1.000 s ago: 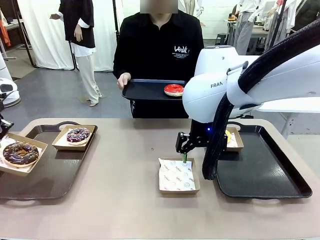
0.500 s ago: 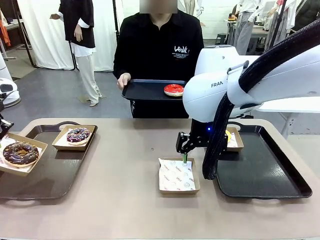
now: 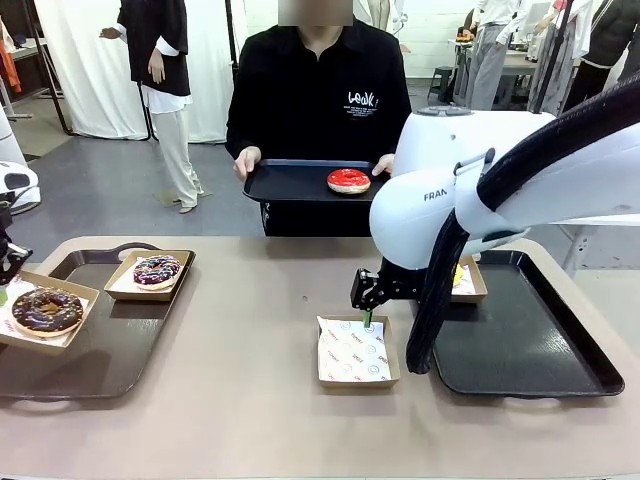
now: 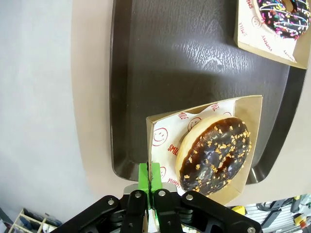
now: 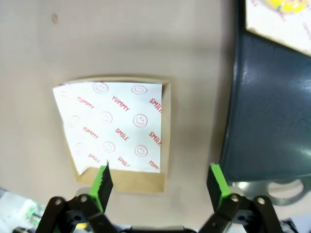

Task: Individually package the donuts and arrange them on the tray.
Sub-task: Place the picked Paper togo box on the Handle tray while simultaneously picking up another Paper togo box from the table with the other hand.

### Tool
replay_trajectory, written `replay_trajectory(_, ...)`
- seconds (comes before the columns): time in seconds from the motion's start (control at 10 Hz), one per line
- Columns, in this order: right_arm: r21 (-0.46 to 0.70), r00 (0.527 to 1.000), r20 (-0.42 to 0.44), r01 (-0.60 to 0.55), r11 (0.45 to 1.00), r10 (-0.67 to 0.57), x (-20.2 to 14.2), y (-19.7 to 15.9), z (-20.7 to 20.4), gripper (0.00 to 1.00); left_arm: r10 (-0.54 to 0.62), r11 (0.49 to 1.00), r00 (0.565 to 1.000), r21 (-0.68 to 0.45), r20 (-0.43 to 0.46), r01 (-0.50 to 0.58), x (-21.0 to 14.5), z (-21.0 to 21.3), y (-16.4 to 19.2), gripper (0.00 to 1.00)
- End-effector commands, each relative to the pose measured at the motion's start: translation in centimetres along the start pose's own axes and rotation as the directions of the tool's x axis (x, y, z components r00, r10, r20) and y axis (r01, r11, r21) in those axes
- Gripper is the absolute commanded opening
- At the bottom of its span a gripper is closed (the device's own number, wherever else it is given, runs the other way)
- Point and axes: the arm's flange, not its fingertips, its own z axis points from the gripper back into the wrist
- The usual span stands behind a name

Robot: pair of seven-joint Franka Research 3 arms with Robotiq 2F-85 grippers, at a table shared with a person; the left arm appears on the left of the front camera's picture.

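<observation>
You seem to be setting the boxed chocolate donut (image 4: pixel 215 154) on the left tray (image 4: pixel 184 58), left hand (image 4: pixel 150 171) clenched on the box (image 4: pixel 252 104) rim, right hand (image 5: pixel 158 173) open over the empty box (image 3: pixel 357 351) on the desk (image 3: pixel 250 390), which next needs the red donut (image 3: pixel 348 180) from the person's tray (image 3: pixel 285 183).

A robotics lab is being indicated by a white curtain (image 3: pixel 85 70) at ten o'clock and a robot arm (image 3: pixel 440 200) at three o'clock.

A chocolate donut (image 3: pixel 46 310) lies in a box (image 3: pixel 20 338) over the left tray (image 3: pixel 110 350), a sprinkled dark donut (image 3: pixel 156 270) boxed nearby. A red donut (image 3: pixel 348 181) sits on a held tray (image 3: pixel 290 180); a yellow donut (image 3: pixel 457 273), mostly hidden, right.
</observation>
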Motion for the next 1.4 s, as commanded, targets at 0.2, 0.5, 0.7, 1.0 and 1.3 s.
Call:
replay_trajectory(0.2, -0.02, 0.998, -0.013, 0.055, 0.998, -0.055, -0.4, 0.0, -3.1, 1.0, 0.048, 0.998, 0.999, -0.03, 0.014, -0.048, 1.1, -1.7, -0.7, 0.01)
replay_trajectory(0.5, -0.017, 0.997, -0.028, 0.069, 0.997, -0.069, -0.3, 0.0, -4.4, 1.0, 0.05, 0.999, 0.999, -0.016, 0.004, -0.049, 1.8, -2.9, -1.1, 0.01)
replay_trajectory(0.7, -0.015, 0.997, -0.028, 0.072, 0.997, -0.073, 0.1, 0.0, -5.0, 1.0, 0.04, 0.999, 0.999, -0.011, -0.002, -0.041, 2.2, -3.5, -1.4, 0.01)
replay_trajectory(1.0, 0.004, 0.997, -0.03, 0.076, 0.997, -0.076, 0.6, -0.2, -5.6, 1.0, 0.012, 1.0, 1.0, -0.001, 0.002, -0.012, 2.6, -4.5, -1.5, 0.01)
replay_trajectory(1.3, 0.009, 0.998, -0.023, 0.067, 0.998, -0.066, 0.7, 0.0, -5.7, 0.41, -0.03, 1.0, 0.999, -0.005, 0.021, 0.03, 2.4, -4.7, -1.4, 0.59)
